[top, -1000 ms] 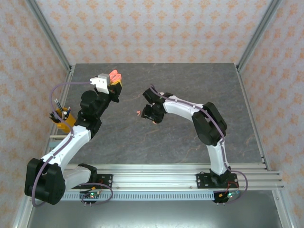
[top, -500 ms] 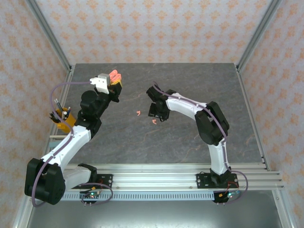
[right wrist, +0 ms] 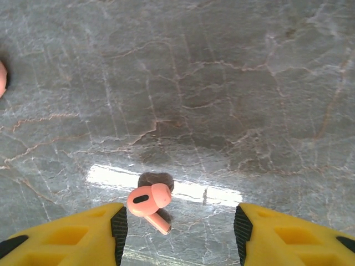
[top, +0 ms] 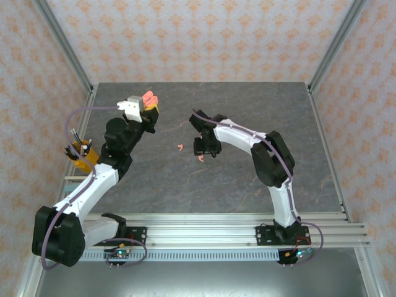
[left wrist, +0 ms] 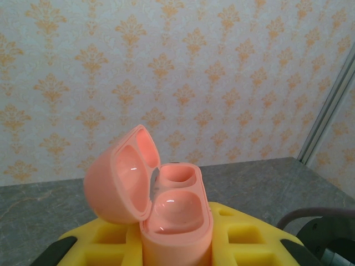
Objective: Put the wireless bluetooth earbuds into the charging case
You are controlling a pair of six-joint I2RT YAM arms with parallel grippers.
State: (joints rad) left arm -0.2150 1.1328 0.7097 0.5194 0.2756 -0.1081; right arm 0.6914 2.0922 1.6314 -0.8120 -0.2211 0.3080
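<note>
**Case gripped, earbuds loose**

Left jaws are clamped on the open pink charging case [left wrist: 173,219], held above the tabletop [right wrist: 222,83]. One pink earbud [top: 180,147] lies at centre. A second pink earbud [right wrist: 148,202] lies between the parted right jaws, untouched.

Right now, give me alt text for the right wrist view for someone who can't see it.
A salmon pink earbud lies on the grey marbled table between the open yellow fingers of the right gripper, close to the finger at the picture's left. Part of another pink object shows at the frame's left edge.
</note>
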